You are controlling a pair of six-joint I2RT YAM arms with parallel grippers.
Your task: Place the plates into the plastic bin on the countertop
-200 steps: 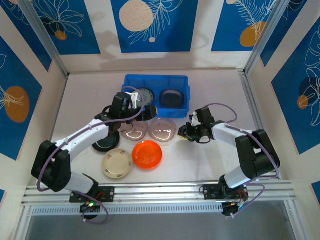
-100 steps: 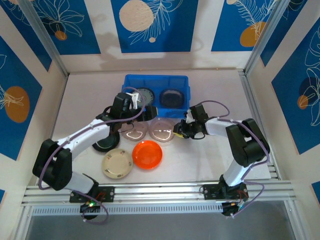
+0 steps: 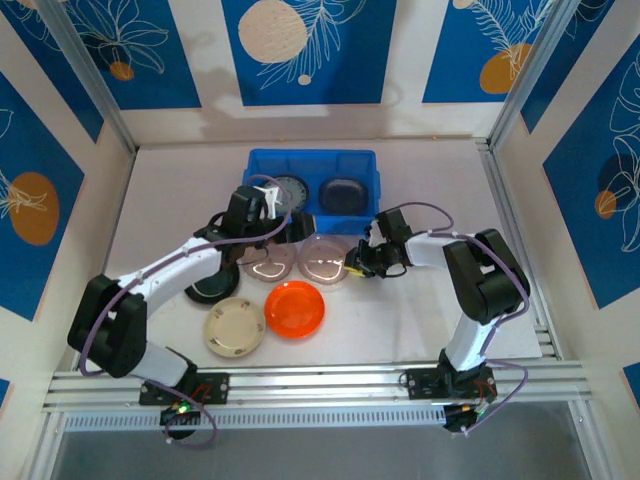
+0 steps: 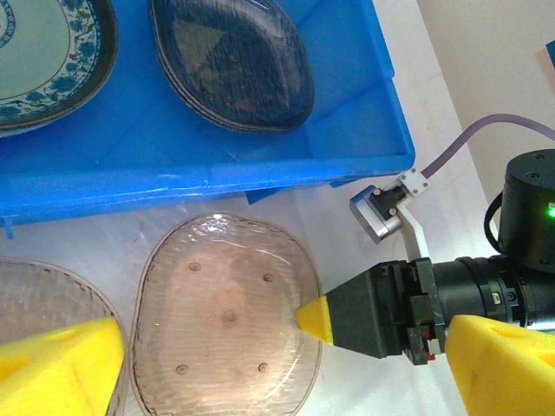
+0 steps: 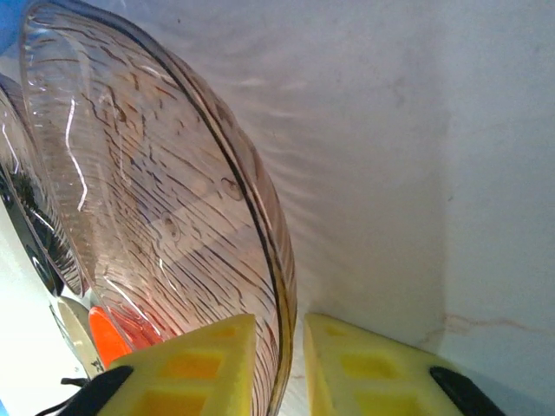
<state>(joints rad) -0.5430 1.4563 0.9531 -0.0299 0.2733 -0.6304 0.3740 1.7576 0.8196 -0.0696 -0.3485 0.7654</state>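
Right gripper (image 5: 279, 336) sits low on the countertop (image 3: 420, 180), at the right edge of a translucent smoky plate (image 5: 156, 217). Its 2 yellow fingers (image 5: 208, 355) are drawn narrow, with the plate's rim standing in the slot between them. Whether they press on that rim I cannot tell. Left gripper (image 4: 282, 336) hangs above the same plate, jaws spread wide and holding nothing.

Largest of the rest is the white countertop, walled on 3 sides. At its far middle stands the blue plastic bin (image 3: 312, 154), holding 2 loads side by side: a teal-patterned plate (image 3: 288, 190) on the left and a dark smoky plate (image 3: 342, 193) on the right.

Just in front of the bin's near wall lie 2 translucent plates abreast. One is the plate the right gripper straddles, seen from the top at (image 3: 324, 262). The other is its neighbour (image 3: 268, 262) to the left, and the two touch or nearly touch. Nearer the arm bases lie the orange plate (image 3: 294, 308) and, left of it, the cream plate (image 3: 235, 327). A black plate (image 3: 210, 290) lies partly under the left arm.
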